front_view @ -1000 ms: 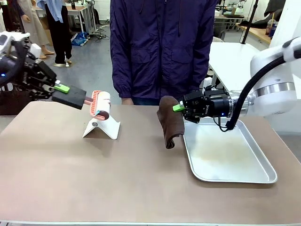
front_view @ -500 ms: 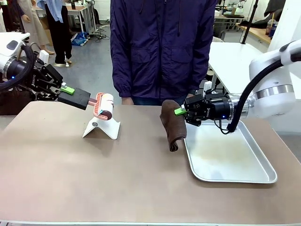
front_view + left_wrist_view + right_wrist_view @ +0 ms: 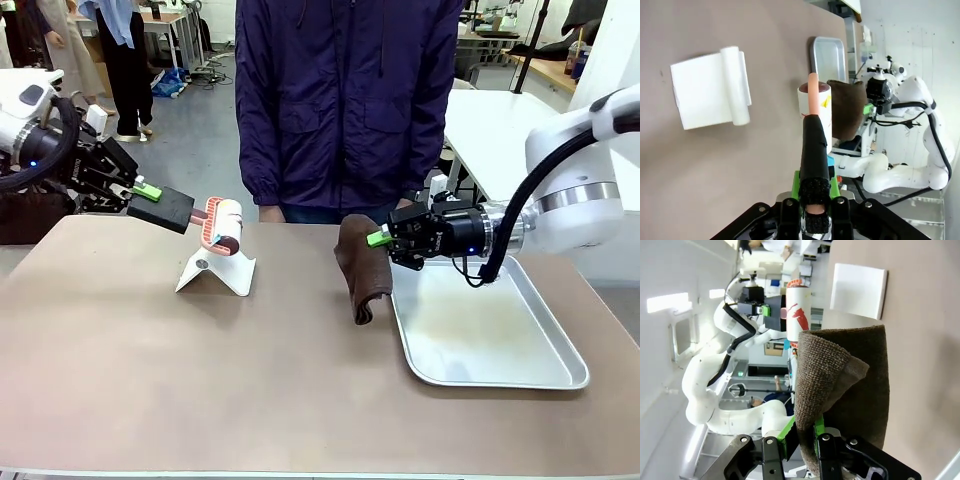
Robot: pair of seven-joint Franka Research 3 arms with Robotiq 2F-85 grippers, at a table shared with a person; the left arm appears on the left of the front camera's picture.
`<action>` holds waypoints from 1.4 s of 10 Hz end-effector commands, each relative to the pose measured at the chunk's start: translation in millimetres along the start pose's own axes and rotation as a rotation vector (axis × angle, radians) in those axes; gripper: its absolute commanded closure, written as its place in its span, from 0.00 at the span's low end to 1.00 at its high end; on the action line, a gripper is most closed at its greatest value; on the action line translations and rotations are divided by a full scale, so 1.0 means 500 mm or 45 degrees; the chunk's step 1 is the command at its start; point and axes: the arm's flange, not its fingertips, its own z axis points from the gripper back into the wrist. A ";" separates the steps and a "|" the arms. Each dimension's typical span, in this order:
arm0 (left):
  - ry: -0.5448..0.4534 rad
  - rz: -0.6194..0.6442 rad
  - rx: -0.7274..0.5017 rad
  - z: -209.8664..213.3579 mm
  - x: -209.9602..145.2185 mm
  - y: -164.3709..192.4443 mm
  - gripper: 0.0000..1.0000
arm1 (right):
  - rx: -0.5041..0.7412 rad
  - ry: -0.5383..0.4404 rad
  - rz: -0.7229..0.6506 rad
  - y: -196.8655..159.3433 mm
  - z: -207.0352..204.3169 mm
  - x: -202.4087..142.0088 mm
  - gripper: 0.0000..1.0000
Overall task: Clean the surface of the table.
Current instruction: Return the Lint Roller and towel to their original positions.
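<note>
Above the left end of the table, your left gripper is clamped on the black handle of a lint roller, whose roll hangs in the air just over a white folded stand. From your left wrist camera you get what the front misses: the handle runs straight out from between the green pads, the roll sits clear of the stand, and the stand rests on the brown tabletop off to one side.

Your right gripper pinches the top edge of a brown cloth, which droops with its lower end above the tabletop, just beside the left rim of a metal tray. The right wrist camera shows you the cloth folded thick between the pads; the front view shows only its outer face. A person in a dark purple jacket stands at the far edge, between the two arms.
</note>
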 end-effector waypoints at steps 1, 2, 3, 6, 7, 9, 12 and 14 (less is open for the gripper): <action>-0.009 -0.060 0.117 -0.019 0.042 -0.008 0.78 | -0.093 -0.124 0.032 -0.006 -0.040 -0.020 0.87; 0.039 -0.089 0.139 -0.036 0.057 -0.009 0.78 | -0.113 -0.120 0.038 -0.006 -0.056 -0.031 0.87; 0.120 -0.101 0.225 -0.063 0.084 0.001 0.78 | -0.193 -0.123 0.041 -0.003 -0.077 -0.037 0.87; 0.180 -0.054 0.440 -0.120 0.135 -0.012 0.78 | -0.235 -0.097 0.071 -0.004 -0.121 -0.041 0.87; 0.151 -0.050 0.460 -0.133 0.141 -0.026 0.78 | -0.220 -0.097 0.062 -0.017 -0.123 -0.037 0.87; 0.097 -0.028 0.413 -0.148 0.147 -0.035 0.78 | -0.202 -0.097 0.033 -0.035 -0.123 -0.032 0.87; 0.071 0.028 0.452 -0.156 0.154 -0.028 0.78 | -0.179 -0.082 0.037 -0.040 -0.124 -0.027 0.87; 0.067 0.061 0.476 -0.169 0.160 -0.025 0.78 | -0.148 -0.084 0.014 -0.057 -0.124 -0.018 0.87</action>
